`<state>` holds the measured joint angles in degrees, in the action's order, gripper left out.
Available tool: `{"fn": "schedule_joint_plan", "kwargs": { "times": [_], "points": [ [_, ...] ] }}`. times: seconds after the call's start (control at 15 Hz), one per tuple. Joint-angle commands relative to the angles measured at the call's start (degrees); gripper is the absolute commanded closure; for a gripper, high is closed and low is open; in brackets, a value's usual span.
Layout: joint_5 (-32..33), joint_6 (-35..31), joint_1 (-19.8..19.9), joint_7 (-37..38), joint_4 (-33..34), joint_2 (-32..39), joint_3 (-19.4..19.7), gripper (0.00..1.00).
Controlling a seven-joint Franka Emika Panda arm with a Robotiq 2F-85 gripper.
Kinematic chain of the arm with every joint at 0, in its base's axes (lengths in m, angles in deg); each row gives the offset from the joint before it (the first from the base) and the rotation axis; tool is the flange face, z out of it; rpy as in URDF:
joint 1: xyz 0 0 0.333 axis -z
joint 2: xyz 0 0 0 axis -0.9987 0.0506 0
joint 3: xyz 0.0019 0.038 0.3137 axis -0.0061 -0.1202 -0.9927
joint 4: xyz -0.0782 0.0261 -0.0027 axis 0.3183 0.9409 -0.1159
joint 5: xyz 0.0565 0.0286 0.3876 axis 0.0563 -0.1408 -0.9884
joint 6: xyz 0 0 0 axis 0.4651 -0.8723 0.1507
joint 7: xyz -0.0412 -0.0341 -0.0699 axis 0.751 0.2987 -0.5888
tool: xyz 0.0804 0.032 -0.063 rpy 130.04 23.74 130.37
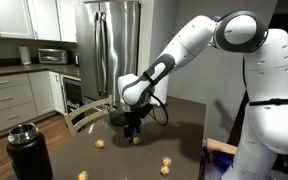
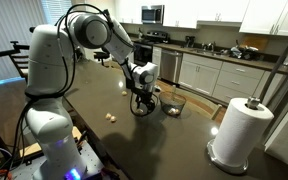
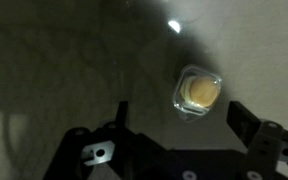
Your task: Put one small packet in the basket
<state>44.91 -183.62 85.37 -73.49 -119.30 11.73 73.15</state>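
My gripper hangs low over the dark table, and it also shows in an exterior view. In the wrist view the gripper is open and empty. A small clear packet with a tan centre lies on the table just ahead of the fingertips, between the lines of the two fingers. The same packet sits right under the gripper. The dark wire basket stands on the table close beside the gripper.
More small packets lie scattered on the table. A black flask stands at a table corner. A paper towel roll stands on the table. A chair back is at the table's edge.
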Motion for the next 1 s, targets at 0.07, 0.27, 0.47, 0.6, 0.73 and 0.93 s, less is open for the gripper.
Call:
{"fn": "schedule_joint_plan", "kwargs": {
  "times": [0.07, 0.27, 0.47, 0.6, 0.73, 0.93],
  "points": [
    [0.20, 3.39, 0.11, 1.06, 0.09, -1.59, -0.08, 0.00],
    [-0.30, 2.88, 0.31, 0.51, -0.23, -1.52, -0.22, 0.00],
    [-0.70, 2.79, 0.48, 0.15, -0.09, -1.22, -0.28, 0.00],
    [-1.02, 3.32, 0.59, -0.10, 0.16, -0.87, -0.36, 0.00],
    [-1.56, 4.73, 0.67, 0.16, 0.42, -0.60, -0.39, 0.00],
    [-1.85, 6.05, 0.69, 0.13, 0.32, -0.67, -0.38, 0.28]
  ]
}}
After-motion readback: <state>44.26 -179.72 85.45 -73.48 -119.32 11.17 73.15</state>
